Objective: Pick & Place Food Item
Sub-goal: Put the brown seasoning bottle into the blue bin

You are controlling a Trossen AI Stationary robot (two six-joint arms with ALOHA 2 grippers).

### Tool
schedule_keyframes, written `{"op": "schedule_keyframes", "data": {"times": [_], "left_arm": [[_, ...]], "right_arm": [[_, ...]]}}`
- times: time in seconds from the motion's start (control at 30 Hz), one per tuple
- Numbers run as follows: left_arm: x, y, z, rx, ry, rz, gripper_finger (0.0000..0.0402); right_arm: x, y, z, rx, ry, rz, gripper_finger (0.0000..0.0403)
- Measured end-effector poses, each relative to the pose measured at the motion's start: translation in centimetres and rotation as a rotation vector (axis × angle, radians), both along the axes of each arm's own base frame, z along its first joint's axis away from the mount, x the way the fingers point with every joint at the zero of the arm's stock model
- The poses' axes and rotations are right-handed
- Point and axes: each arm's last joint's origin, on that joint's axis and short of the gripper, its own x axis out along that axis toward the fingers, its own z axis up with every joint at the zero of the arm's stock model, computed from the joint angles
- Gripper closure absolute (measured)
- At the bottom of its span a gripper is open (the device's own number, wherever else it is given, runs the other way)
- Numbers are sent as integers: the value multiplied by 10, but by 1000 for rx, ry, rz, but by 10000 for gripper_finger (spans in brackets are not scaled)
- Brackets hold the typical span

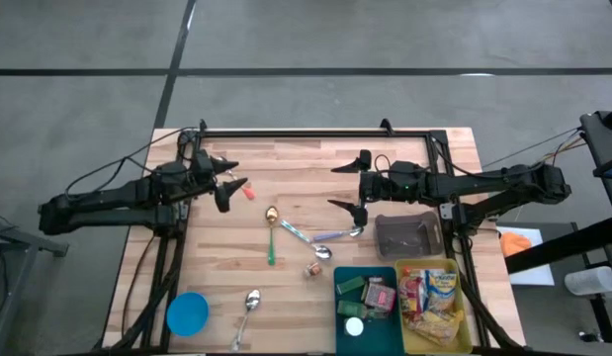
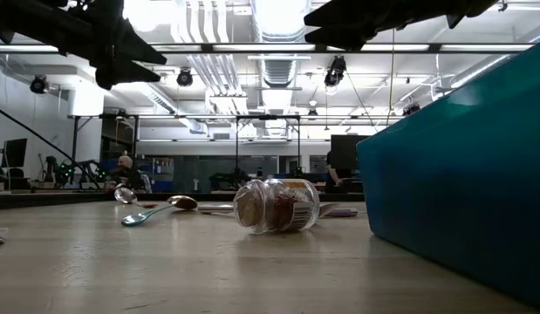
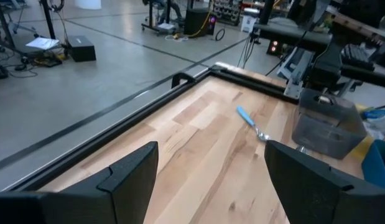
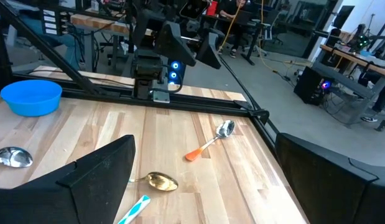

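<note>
one wooden table (image 1: 315, 168) with a black frame along its far and side edges carries everything below. two dark arms reach in over it from opposite sides, both held above the wood.

left gripper (image 1: 229, 183): near the far left part of the table, fingers apart, nothing between them. right gripper (image 1: 350, 186): over the middle of the table, fingers spread wide, nothing between them; in the right wrist view its two fingers (image 4: 99, 168) frame wood with spoons lying on it.

three containers sit at the near right corner: one teal bin (image 1: 367, 297) with small packets and a white cap inside, one yellow bin (image 1: 434, 302) touching its right side and filled with food packets (image 1: 429, 292), and one grey tray (image 1: 406, 235) just beyond the yellow bin. the food packets all lie inside the bins; neither gripper touches them.

one blue bowl (image 1: 188, 313) stands at the near left edge.

five spoons lie loose on the wood: one gold-bowled with a green handle (image 1: 271, 235) at the centre, one with a blue handle (image 1: 298, 232) beside it, one with a purple handle (image 1: 340, 234) next to the grey tray, one plain metal (image 1: 248, 309) near the blue bowl, and one with an orange handle (image 1: 248, 190) just beside the left gripper.

one small glass jar (image 2: 276, 205) of reddish contents lies on its side, close to the teal bin.
</note>
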Motion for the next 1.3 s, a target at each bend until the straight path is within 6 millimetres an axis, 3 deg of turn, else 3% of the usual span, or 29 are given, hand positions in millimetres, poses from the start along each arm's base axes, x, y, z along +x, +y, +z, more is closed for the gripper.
{"op": "schedule_keyframes", "data": {"times": [0.7, 0.97, 1.3], "left_arm": [[-1, 0, -5, -11, 52, 0, 103], [-2, 0, -8, -17, 84, 0, 103], [-5, -1, -15, -34, 162, 0, 103]], "right_arm": [[0, 0, 0, 2, 0, 0, 18], [0, 0, 0, 177, -27, -29, 18], [0, 0, 1, 180, -35, -29, 18]]}}
